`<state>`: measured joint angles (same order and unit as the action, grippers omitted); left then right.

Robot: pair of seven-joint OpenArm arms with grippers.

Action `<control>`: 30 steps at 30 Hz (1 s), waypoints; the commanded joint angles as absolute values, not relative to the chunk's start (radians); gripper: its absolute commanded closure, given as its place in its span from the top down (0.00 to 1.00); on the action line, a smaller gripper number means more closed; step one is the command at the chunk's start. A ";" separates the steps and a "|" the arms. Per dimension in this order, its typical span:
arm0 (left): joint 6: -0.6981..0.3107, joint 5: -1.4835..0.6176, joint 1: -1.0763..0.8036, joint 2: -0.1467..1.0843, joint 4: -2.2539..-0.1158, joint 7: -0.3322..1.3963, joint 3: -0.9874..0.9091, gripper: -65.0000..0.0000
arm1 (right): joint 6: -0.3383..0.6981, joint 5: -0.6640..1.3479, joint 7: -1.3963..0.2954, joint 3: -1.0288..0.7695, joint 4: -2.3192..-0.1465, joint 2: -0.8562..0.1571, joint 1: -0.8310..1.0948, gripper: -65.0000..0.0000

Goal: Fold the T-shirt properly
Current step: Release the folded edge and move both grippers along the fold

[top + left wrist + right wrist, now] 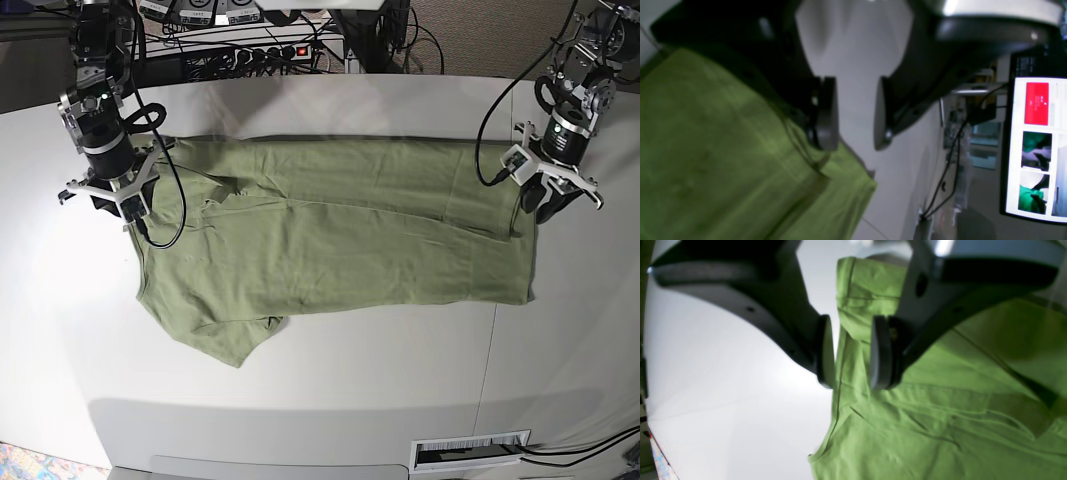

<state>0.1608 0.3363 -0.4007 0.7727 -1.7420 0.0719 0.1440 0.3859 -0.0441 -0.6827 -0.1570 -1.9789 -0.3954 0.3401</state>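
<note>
T-shirt [340,240] lies flat, folded lengthwise across the white table [330,400]. Right gripper [851,353] and left gripper [857,113], jaws parted and empty, flank opposite ends (probably positioned for the next fold).

Lighting: bright, even, overhead. Shadows soft on the table [330,390]. Wrist views blurred, near parts unfocused; glare off the monitor [1037,146].

Left gripper [856,115], jaws apart and holding nothing, above the T-shirt [723,160] corner on the table [857,50]; a blurred monitor [1037,146], apparently, at right.
</note>
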 commanded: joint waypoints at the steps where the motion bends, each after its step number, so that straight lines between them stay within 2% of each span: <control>1: 0.182 0.321 -0.390 0.789 -1.766 0.039 0.135 0.30 | 0.376 -0.021 -0.670 -0.165 -1.994 -0.407 0.330 0.21; 3: 0.151 0.283 -0.376 0.783 -1.769 0.025 0.135 0.25 | 0.377 -0.007 -0.673 -0.165 -1.994 -0.406 0.330 0.11; 6: -0.031 0.283 -0.344 0.764 -1.768 0.044 0.135 0.00 | 0.377 -0.007 -0.673 -0.164 -1.994 -0.395 0.329 0.00; 9: -0.245 0.284 -0.302 0.736 -1.768 0.043 0.135 0.00 | 0.379 -0.015 -0.673 -0.136 -1.994 -0.391 0.327 0.00; 12: -0.311 0.284 -0.256 0.710 -1.768 0.043 0.136 0.00 | 0.381 -0.104 -0.680 -0.080 -1.994 -0.390 0.313 0.00; 17: -0.476 0.284 -0.190 0.710 -1.768 0.045 0.136 0.00 | 0.381 -0.229 -0.684 0.008 -1.994 -0.390 0.296 0.00; 25: -0.598 0.284 -0.183 0.710 -1.766 0.072 0.135 0.00 | 0.381 -0.274 -0.686 0.018 -1.968 -0.390 0.297 0.00; 30: -0.604 0.283 -0.183 0.718 -1.765 0.094 0.135 0.00 | 0.382 -0.265 -0.677 0.019 -1.862 -0.391 0.276 0.00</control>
<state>-0.6151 0.2905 -0.1932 0.6987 -1.7531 0.1112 0.1429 0.3935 -0.2611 -0.6983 0.0254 -1.8431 -0.3790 0.2909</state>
